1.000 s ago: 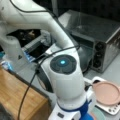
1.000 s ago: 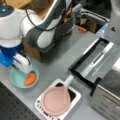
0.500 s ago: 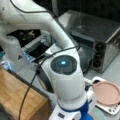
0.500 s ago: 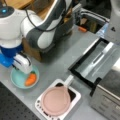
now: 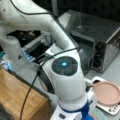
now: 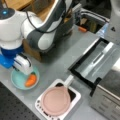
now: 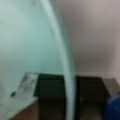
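A teal bowl (image 6: pixel 17 80) sits on the grey counter at a front view's left, with an orange carrot (image 6: pixel 31 80) lying in it. My gripper (image 6: pixel 27 73) reaches down to the bowl's far rim, right beside the carrot. In the wrist view the bowl's (image 7: pixel 25 37) pale rim runs down between the two dark fingers (image 7: pixel 51 95), and the gripper (image 7: pixel 70 100) looks shut on that rim. In a front view the arm's big white joint (image 5: pixel 65 75) hides the gripper.
A pink pan (image 6: pixel 56 101) lies on a white square cooktop (image 6: pixel 76 96) right of the bowl; the pan (image 5: pixel 107 92) also shows behind the arm. A toaster oven (image 5: pixel 100 37) stands with its door (image 6: pixel 95 60) open. A wooden block (image 5: pixel 15 95) lies behind the arm.
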{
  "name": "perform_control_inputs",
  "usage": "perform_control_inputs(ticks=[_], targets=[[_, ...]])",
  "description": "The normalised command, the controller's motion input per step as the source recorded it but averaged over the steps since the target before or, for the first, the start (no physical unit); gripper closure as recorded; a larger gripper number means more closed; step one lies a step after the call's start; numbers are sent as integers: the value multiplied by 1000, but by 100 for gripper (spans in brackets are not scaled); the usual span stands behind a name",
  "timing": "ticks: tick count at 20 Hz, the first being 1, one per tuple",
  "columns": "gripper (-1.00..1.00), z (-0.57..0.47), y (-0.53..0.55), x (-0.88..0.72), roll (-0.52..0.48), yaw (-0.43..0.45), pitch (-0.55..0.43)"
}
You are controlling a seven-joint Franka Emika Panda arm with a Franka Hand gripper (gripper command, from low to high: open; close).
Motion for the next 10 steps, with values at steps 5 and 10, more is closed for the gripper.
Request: perform_control_inputs(ticks=[5,10], targets=[[-100,123,7,272,-175,77,155],[-100,89,3,268,-164,82,133]])
